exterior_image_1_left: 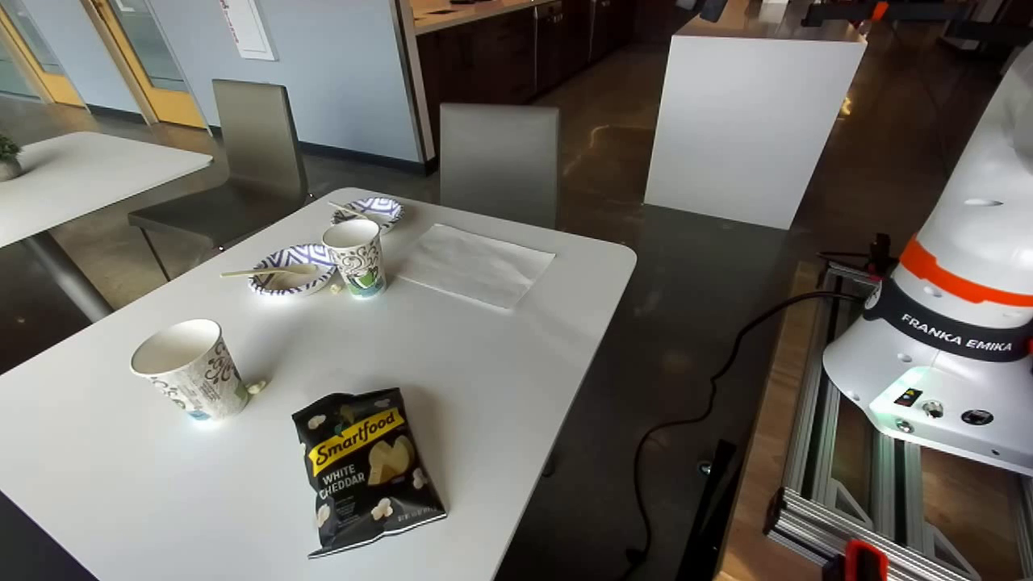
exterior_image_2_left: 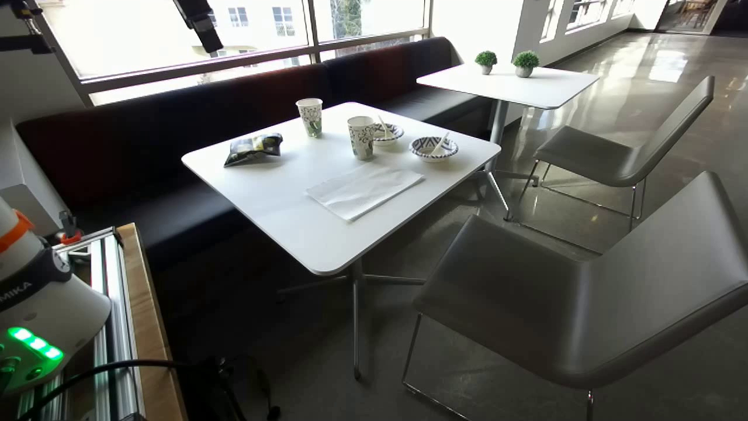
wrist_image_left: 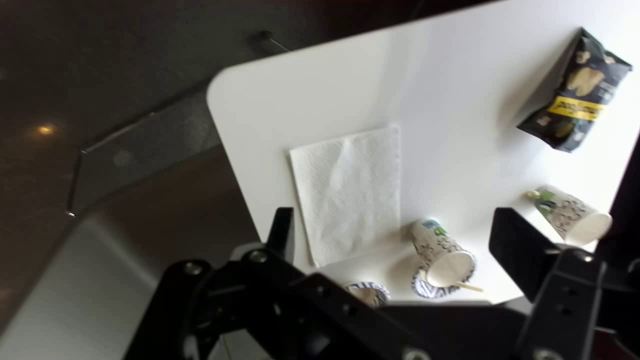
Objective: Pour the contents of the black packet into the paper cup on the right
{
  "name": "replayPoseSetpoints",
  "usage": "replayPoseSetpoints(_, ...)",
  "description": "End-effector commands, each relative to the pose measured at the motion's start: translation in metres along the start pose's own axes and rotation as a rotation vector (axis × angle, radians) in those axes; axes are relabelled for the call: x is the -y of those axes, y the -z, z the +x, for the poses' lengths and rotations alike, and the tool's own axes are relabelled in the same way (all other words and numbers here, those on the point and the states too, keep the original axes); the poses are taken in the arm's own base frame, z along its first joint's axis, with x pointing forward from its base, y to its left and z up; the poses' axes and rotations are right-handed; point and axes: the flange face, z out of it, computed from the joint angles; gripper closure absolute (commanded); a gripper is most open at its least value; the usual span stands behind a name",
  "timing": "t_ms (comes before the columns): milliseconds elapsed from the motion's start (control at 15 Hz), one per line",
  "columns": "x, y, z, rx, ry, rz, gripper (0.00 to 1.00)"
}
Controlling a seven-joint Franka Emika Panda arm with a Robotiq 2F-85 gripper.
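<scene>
Packet (exterior_image_1_left: 367, 472): black, lying printed face up (the yellow band reads "Smartfood") on the white surface (exterior_image_1_left: 492, 363), near its edge.
Jaws: spread wide in the wrist view, well apart from the packet.
Cup (exterior_image_1_left: 206, 383): paper, patterned, upright, near the packet; whitish bits (exterior_image_1_left: 256, 388) just beside its foot.
Second cup (exterior_image_1_left: 359, 266): matching, upright, farther from the packet; a small bit (exterior_image_1_left: 336, 288) just beside its foot.
Bowl (exterior_image_1_left: 294, 257): patterned, just beside the second cup (contact cannot be told); a pale stick (exterior_image_1_left: 250, 273) rests over its rim.
Second bowl (exterior_image_2_left: 432, 156): alike, holding a second stick (exterior_image_2_left: 442, 142).
Napkin (exterior_image_1_left: 480, 266): white, flat, near the second cup.
</scene>
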Motion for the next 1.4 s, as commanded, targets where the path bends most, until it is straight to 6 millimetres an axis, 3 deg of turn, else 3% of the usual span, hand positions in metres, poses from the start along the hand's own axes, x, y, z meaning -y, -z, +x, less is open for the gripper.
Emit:
replayPoseSetpoints(0,0.055,-0.052,0.019,-0.067,0.023,0.177,0.0)
replayPoseSetpoints(133,0.088,-0.085,0.02,-0.061,0.025,0.286,0.0)
replayPoseSetpoints(200,0.104,-0.1,0.031,-0.041,0.014,0.334,0.0)
replayPoseSetpoints(333,0.121,-0.139,0.029,-0.01,-0.04,0.416,0.0)
replayPoseSetpoints(600,0.134,-0.21,0.017,0.086,-0.14,0.564,0.0)
replayPoseSetpoints(1000,0.135,-0.298,-0.009,0.171,-0.195,0.765,0.0)
replayPoseSetpoints(1067,0.135,-0.31,-0.011,0.184,-0.166,0.808,0.0)
replayPoseSetpoints(1133,0.134,-0.284,-0.014,0.184,-0.192,0.78,0.0)
replayPoseSetpoints(1333,0.133,-0.307,-0.016,0.2,-0.171,0.797,0.0)
